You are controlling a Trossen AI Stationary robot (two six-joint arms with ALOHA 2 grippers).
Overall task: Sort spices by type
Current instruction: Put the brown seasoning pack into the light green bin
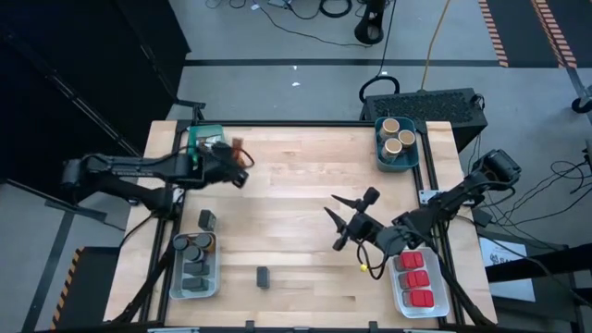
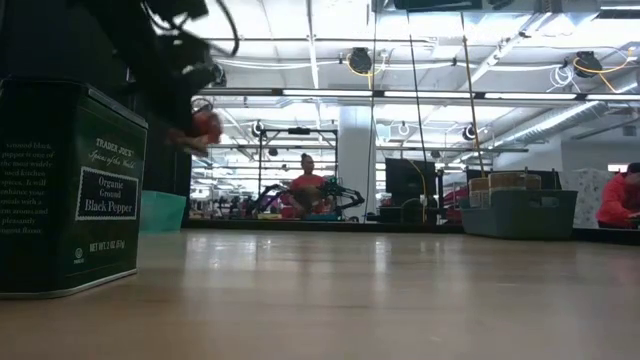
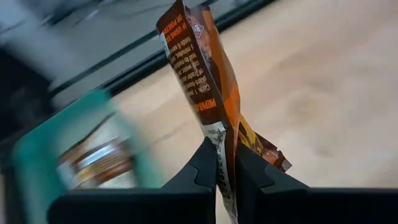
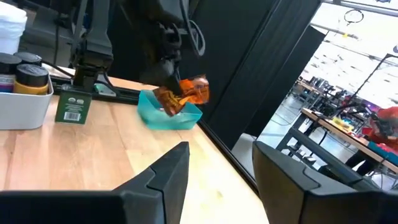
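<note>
My left gripper (image 1: pixel 233 165) is at the table's far left, shut on a brown-orange printed packet (image 3: pixel 205 74) that is in the air beside the teal bin (image 1: pixel 205 139). That bin holds more packets (image 3: pixel 93 163). My right gripper (image 1: pixel 344 220) hovers open over the table's right-middle and touches nothing. Tan cylinders (image 1: pixel 398 137) stand in the far-right teal bin, red tins (image 1: pixel 416 277) in the near-right clear bin, and dark jars (image 1: pixel 192 250) in the near-left clear bin. A black pepper tin (image 1: pixel 207 219) and a small dark tin (image 1: pixel 263 276) stand on the table. My left gripper pinches the packet between its two fingers (image 3: pixel 200 163) at one end (image 3: pixel 219 134), a flattened edge of the pouch. The packet stands out past the fingertips, crumpled and twisted. It is lifted clear of the table, and in the right wrist view the packet (image 4: pixel 186 93) shows above the teal bin (image 4: pixel 171 113).
Bare wood (image 1: pixel 296 185) lies between the arms. The black pepper tin (image 2: pixel 65 190) fills the low view's left. Black frame rails edge the table (image 1: pixel 430 176). People in red show in the room beyond the table.
</note>
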